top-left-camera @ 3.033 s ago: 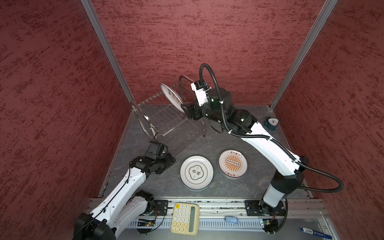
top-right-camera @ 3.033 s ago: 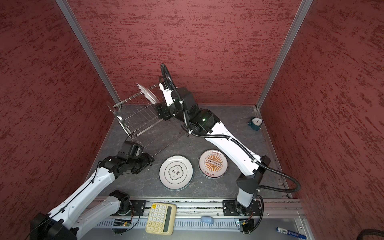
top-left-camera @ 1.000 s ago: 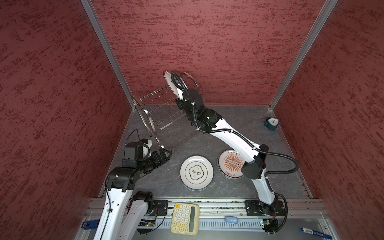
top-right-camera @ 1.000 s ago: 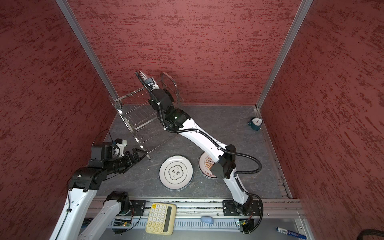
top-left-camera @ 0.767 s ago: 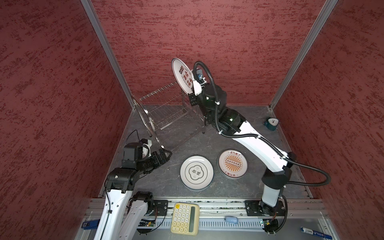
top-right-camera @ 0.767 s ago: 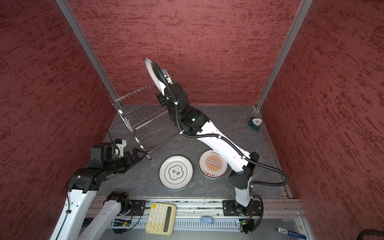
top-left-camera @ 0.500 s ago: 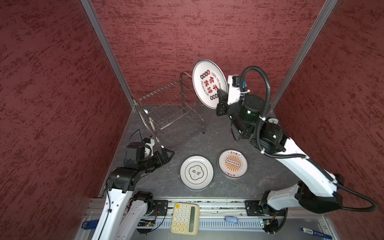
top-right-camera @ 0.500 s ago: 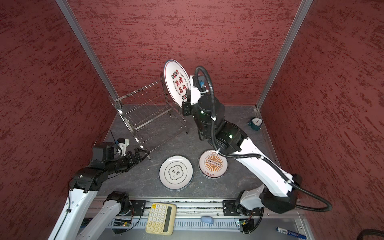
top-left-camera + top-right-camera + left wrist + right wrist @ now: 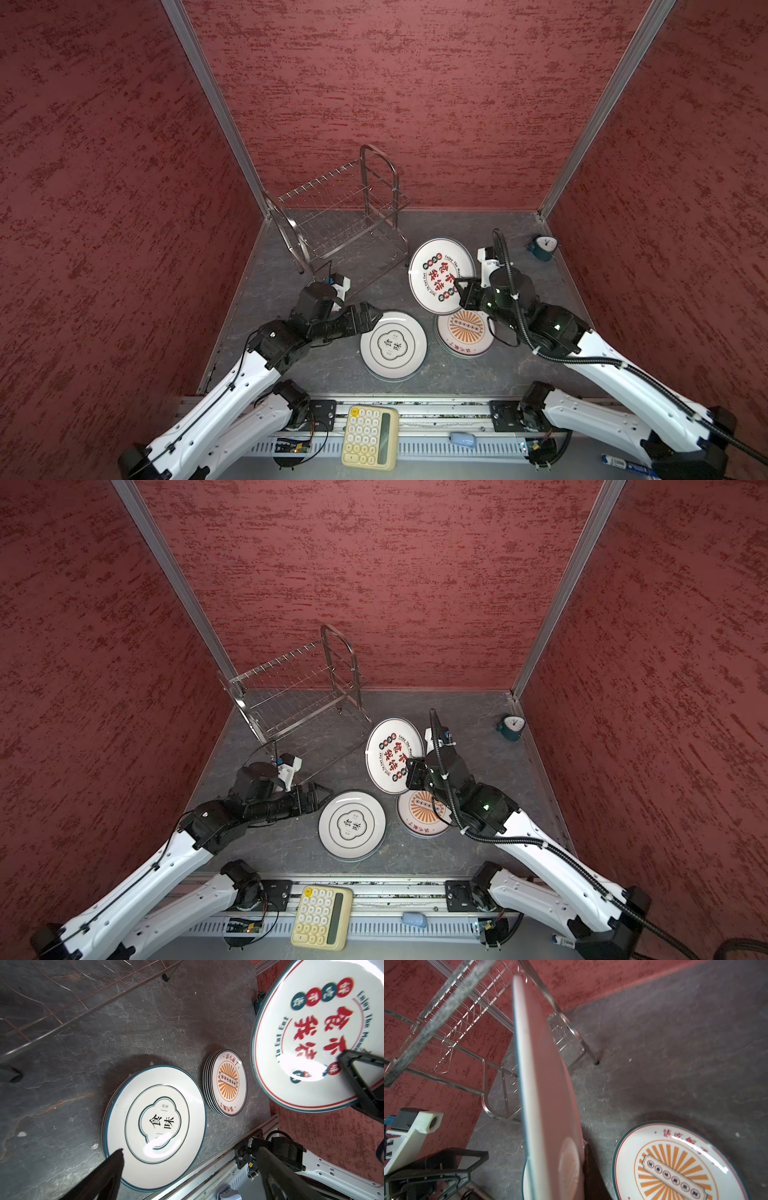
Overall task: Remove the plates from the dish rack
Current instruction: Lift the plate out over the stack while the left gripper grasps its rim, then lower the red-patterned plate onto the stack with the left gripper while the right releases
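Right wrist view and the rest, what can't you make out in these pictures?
The held plate: right wrist view, seen edge-on and blurred; its print is hidden.
The sunburst stack: both top views, partly covered by the held plate.
The clock: in a top view, too small to read.
The left fingers: left wrist view, cut off by the frame edge.

Dish rack: one. Plate stacks on the desk: two, one topped by a teal-rimmed plate, one by a sunburst plate; plates per stack cannot be counted exactly. Single plates: one, the red-character plate. Clock: one. Calculator: one.
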Motion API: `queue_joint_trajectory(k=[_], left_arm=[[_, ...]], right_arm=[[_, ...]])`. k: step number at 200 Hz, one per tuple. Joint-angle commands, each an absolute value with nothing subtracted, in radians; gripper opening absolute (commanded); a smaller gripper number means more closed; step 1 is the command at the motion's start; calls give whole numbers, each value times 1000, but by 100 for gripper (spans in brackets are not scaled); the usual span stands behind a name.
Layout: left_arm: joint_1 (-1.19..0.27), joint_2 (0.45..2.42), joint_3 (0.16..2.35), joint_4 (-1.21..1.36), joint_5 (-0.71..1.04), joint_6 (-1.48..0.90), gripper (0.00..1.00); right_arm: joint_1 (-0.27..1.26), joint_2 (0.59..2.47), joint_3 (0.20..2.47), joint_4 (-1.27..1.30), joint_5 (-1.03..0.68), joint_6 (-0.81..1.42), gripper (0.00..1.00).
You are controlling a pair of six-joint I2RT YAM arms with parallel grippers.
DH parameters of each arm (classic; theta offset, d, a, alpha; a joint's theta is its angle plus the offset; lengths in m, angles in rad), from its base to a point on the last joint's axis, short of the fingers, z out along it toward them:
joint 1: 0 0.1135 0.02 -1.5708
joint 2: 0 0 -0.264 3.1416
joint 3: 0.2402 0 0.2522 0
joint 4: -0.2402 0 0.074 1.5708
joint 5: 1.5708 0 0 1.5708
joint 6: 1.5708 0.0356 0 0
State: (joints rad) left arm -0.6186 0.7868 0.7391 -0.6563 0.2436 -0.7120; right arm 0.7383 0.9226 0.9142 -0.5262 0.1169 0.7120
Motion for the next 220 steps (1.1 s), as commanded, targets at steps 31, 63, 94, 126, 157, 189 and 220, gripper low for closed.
queue_joint_trajectory(k=[31, 63, 94, 126, 157, 189, 220], left_arm=[[-653, 828, 725, -492, 233, -735, 99], [-652, 862, 722, -453, 252, -736, 99], [-648, 900, 723, -419, 273, -737, 100], [-643, 928, 725, -384, 302, -745, 100], [-637, 948, 723, -362, 309, -746, 96], [-615, 959, 698, -319, 343, -751, 78], [-592, 950, 669, -293, 368, -762, 50]], right_arm=[[649, 949, 822, -253, -247, 870, 0], [628, 1005, 799, -161, -346, 896, 0], [619, 1044, 775, -80, -400, 920, 0], [615, 1069, 747, -2, -436, 949, 0], [615, 1097, 713, 113, -501, 1001, 0], [615, 1117, 684, 188, -551, 1042, 0], [615, 1132, 660, 230, -582, 1062, 0]])
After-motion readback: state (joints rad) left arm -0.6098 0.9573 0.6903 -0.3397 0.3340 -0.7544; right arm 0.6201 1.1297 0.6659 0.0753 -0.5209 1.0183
